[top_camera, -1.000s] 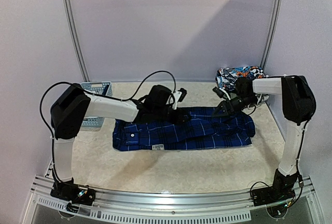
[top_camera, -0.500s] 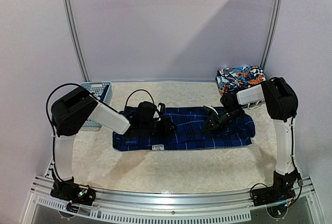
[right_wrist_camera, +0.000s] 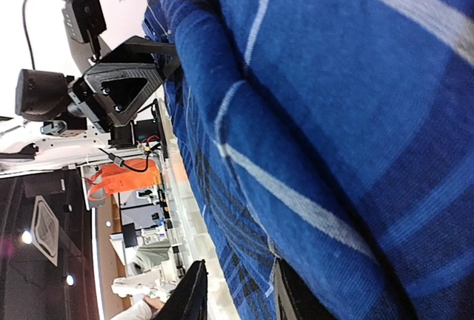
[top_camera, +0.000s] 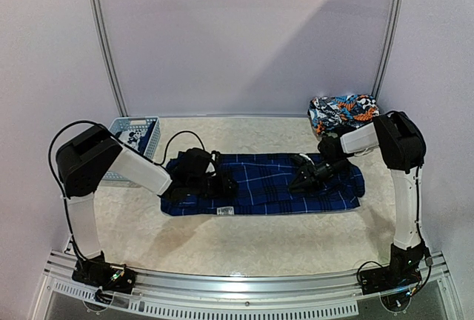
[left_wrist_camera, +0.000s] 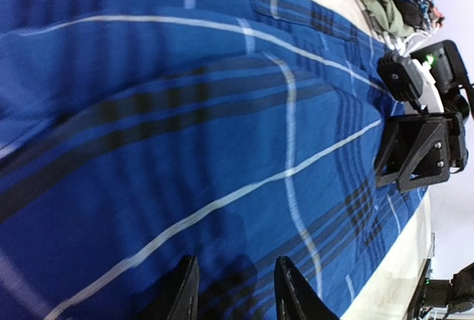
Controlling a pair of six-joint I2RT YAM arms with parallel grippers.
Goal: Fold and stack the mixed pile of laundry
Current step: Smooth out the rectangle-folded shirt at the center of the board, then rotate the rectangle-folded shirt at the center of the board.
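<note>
Down low on shirt point(top_camera: 263, 195): left gripper point(top_camera: 228, 185) toward its 9 o'clock end, right gripper point(top_camera: 295, 182) toward 3 o'clock. Both narrowly parted; cannot tell if pinching cloth.

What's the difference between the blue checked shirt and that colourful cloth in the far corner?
The plaid shirt is dark blue with pale lines; the corner cloth is a busy orange, white and blue print. The shirt lies spread out flat; the cloth sits bunched in a heap. Both are soft fabric.
</note>
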